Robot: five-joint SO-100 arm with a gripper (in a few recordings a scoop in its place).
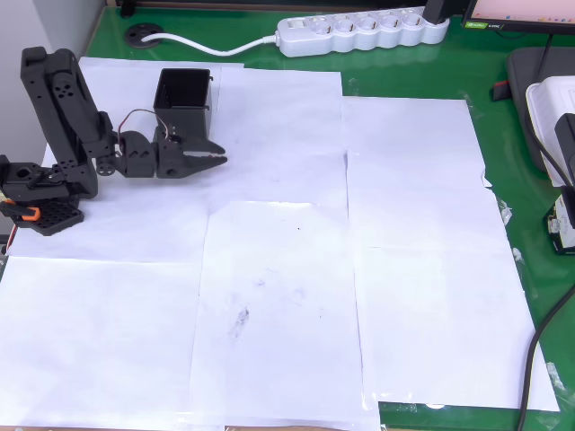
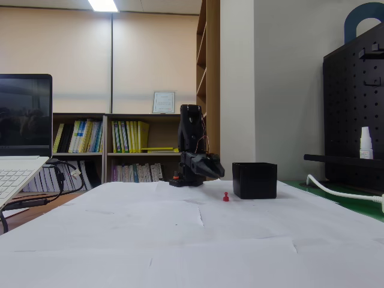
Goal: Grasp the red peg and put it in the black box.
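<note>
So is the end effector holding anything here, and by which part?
Nothing is held. The end effector is beside the box, and the peg stands on the paper, apart from it.

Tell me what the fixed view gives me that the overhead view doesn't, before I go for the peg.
Fixed view: the red peg stands on the paper just left of the black box, apart from it, with a laptop and bookshelves around. Overhead view: a white power strip on the green table, and the box's open top. Both views show the box, the paper sheets and the gripper raised beside the box, holding nothing I can make out.
</note>
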